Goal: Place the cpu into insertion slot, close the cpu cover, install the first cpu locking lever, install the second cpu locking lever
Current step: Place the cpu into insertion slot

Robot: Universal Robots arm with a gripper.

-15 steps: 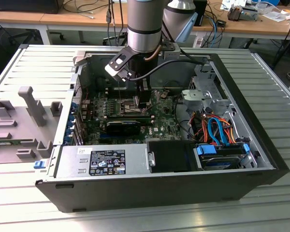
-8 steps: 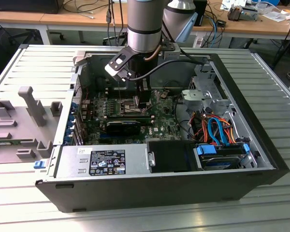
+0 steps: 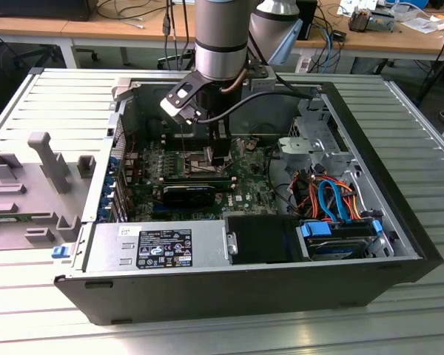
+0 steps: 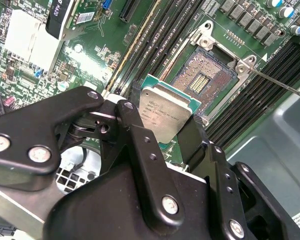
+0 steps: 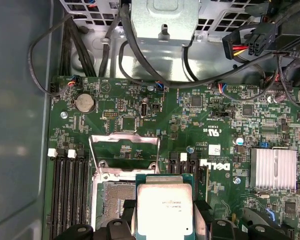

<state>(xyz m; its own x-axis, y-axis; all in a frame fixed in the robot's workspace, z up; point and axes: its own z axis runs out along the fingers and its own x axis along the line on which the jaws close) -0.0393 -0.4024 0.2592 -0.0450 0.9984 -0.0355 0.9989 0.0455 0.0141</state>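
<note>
Carrying the cpu (image 4: 166,114): gripper (image 4: 159,122) pinched on two opposite edges of the chip, metal top showing.
Chip hangs just beside and above the insertion slot (image 4: 202,82), not seated; cpu cover (image 5: 124,138) stands swung up, socket bare. Judgement: placing well means squaring chip edges to the silver rim, keeping it level, and setting it down without sliding across the contacts.

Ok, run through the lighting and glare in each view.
Exterior view: even room light, a bright sheen on the silver arm tube, the open black computer case dimmer inside. Second wrist view: the small square silver-topped cpu, clamped in the black gripper, reflects pale light. First wrist view: soft glare washes the grey case wall; the green motherboard is evenly lit.
</note>
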